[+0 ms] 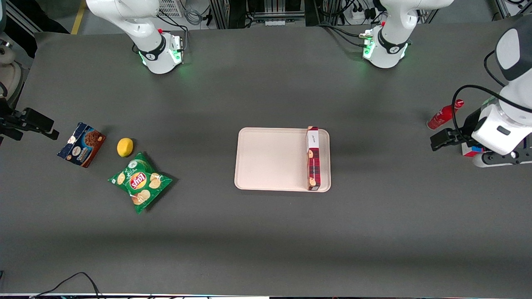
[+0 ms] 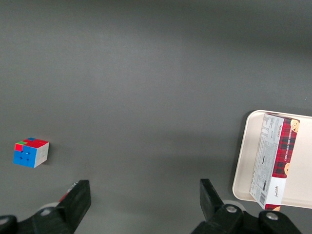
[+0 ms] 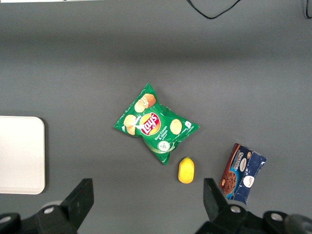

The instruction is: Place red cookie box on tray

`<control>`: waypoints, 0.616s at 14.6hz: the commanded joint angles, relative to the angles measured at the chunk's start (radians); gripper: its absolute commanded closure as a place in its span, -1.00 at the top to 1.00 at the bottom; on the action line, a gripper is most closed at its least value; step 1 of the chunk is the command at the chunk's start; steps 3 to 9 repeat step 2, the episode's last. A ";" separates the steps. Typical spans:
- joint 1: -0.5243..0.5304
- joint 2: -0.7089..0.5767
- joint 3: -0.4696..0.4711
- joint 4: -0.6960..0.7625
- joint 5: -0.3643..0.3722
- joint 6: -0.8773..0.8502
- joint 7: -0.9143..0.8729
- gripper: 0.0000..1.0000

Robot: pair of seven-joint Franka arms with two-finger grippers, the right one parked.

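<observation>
Red cookie box [image 1: 314,158]: a long, narrow tartan carton with a white label end, standing on one long edge on the tray [image 1: 272,160]. It runs along the tray's short edge nearest the working arm's end of the bench, with its white end farther from the front camera. The tray is a flat, pale pink-beige rectangle with rounded corners and a low rim; its surface is plain and smooth. It sits near the middle of the matte dark grey bench [image 1: 266,232].

The gripper [image 1: 441,139] hangs above the working arm's end of the bench, well apart from the tray, with its two black fingers [image 2: 210,196] spread wide and nothing between them. A small multicoloured puzzle cube [image 2: 30,152] and a red bottle [image 1: 444,115] standing upright are near it.

Toward the parked arm's end lie a glossy green crisp bag [image 1: 140,182], a yellow lemon [image 1: 125,147] and a dark blue cookie box [image 1: 81,144].
</observation>
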 commanded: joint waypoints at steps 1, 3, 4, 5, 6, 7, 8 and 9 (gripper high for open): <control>-0.009 0.006 0.013 0.031 -0.021 -0.013 0.023 1.00; -0.009 0.006 0.013 0.031 -0.015 -0.023 0.032 1.00; -0.009 0.006 0.013 0.031 -0.015 -0.023 0.032 1.00; -0.009 0.006 0.013 0.031 -0.015 -0.023 0.032 1.00; -0.009 0.006 0.013 0.031 -0.015 -0.023 0.032 1.00; -0.009 0.006 0.013 0.031 -0.015 -0.023 0.032 1.00; -0.009 0.006 0.013 0.031 -0.015 -0.023 0.032 1.00; -0.009 0.006 0.013 0.031 -0.015 -0.023 0.032 1.00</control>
